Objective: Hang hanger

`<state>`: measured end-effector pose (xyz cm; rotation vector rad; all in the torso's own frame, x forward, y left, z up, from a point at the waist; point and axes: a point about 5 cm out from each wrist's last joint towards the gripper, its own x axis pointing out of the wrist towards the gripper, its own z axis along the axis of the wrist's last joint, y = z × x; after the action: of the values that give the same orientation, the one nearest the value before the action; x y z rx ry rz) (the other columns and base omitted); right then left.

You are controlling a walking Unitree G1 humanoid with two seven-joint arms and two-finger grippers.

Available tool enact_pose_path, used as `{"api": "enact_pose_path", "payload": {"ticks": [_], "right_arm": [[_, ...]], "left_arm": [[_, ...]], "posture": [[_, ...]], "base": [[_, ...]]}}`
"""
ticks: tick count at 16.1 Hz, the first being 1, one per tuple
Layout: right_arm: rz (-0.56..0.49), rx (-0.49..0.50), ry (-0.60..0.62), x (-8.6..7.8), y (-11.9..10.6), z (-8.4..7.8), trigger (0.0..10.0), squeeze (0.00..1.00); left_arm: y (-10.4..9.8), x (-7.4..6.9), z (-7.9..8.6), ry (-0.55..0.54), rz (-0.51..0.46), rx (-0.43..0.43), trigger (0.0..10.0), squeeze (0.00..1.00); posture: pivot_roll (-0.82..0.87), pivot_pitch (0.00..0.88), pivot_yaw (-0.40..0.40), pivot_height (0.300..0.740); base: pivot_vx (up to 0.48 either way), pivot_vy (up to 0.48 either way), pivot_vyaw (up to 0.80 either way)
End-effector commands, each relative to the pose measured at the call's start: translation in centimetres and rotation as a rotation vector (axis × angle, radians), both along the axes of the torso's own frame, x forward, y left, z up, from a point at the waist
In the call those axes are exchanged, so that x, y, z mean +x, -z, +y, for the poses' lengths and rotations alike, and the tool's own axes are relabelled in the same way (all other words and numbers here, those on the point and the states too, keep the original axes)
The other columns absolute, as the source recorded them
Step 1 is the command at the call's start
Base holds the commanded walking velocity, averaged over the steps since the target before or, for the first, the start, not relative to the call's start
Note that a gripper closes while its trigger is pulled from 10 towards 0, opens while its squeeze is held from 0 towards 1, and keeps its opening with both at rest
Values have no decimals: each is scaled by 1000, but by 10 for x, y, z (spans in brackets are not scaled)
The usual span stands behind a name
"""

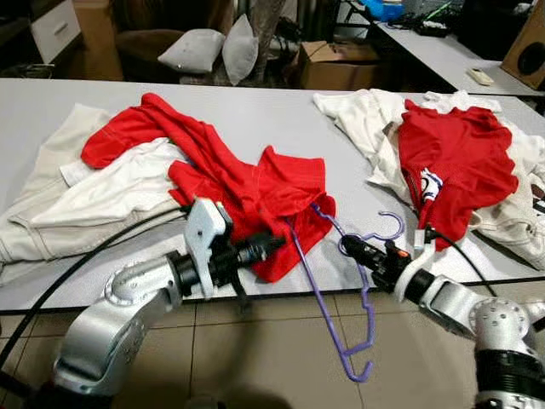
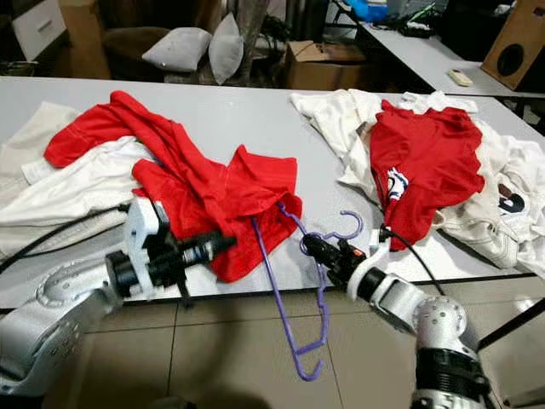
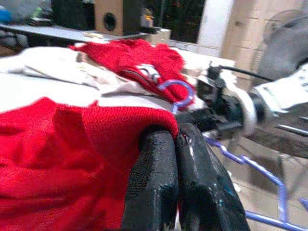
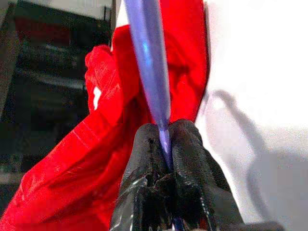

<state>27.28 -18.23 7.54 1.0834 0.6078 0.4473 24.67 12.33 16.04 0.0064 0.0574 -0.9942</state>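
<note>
Purple hanger (image 1: 328, 290): thin, light, springy, probably plastic; hangs off the table (image 1: 255, 111) edge, lower centre. Right gripper (image 1: 356, 249) is clamped on its wire near the hook, the stiffest hold. Left gripper (image 1: 271, 244) pinches the soft, limp red shirt (image 1: 255, 192).

Grey table (image 1: 255, 119), tiled floor (image 1: 255, 358)

Two grey cushions (image 1: 213, 49) sit at the upper left, a cardboard box (image 1: 336, 64) at upper centre, a wooden speaker (image 1: 530, 53) at upper right, and cream trousers (image 1: 51, 200) at the left edge.
</note>
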Motion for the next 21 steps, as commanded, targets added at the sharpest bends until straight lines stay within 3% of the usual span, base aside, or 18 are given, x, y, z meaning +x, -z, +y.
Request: {"api": "enact_pose_path", "payload": {"ticks": [1,4,6,7,10,12,14,16,19,21], "right_arm": [[7,7,34,2,-1,-2,10000,0],[85,28,84,-3,12,5,10000,0],[108,35,122,-3,15,3,10000,0],[106,39,147,-1,15,2,10000,0],[30,133,235,17,-6,0,10000,0],[11,186,274,31,-15,6,10000,0],[12,180,336,50,-18,21,10000,0],[23,163,423,62,-18,25,10000,0],[24,313,520,80,-32,37,10000,0],[28,363,568,87,-35,40,10000,0]], "left_arm": [[-8,6,2,-43,-53,-6,0,0],[-29,15,4,-136,-152,-171,0,0],[-34,14,4,-137,-169,-213,0,0],[-30,10,5,-105,-148,-193,0,0],[15,-3,7,10,-7,133,0,0],[29,-3,8,15,0,224,0,0],[22,-1,-5,56,-7,164,0,0],[15,-3,-14,102,4,101,0,0],[3,-15,-34,227,33,-36,0,0],[4,-20,-36,269,49,-27,0,0]], "posture": [[17,0,-69,740],[17,0,-63,740],[17,0,-63,740],[24,0,-57,740],[25,0,-52,740],[23,0,-46,740],[23,0,-46,740],[23,0,-46,740],[40,8,-29,740],[42,10,-33,740]], "base": [[0,0,0],[0,0,0],[0,0,0],[0,0,0],[0,0,0],[0,0,0],[0,0,0],[0,0,0],[0,0,0],[0,0,0]]}}
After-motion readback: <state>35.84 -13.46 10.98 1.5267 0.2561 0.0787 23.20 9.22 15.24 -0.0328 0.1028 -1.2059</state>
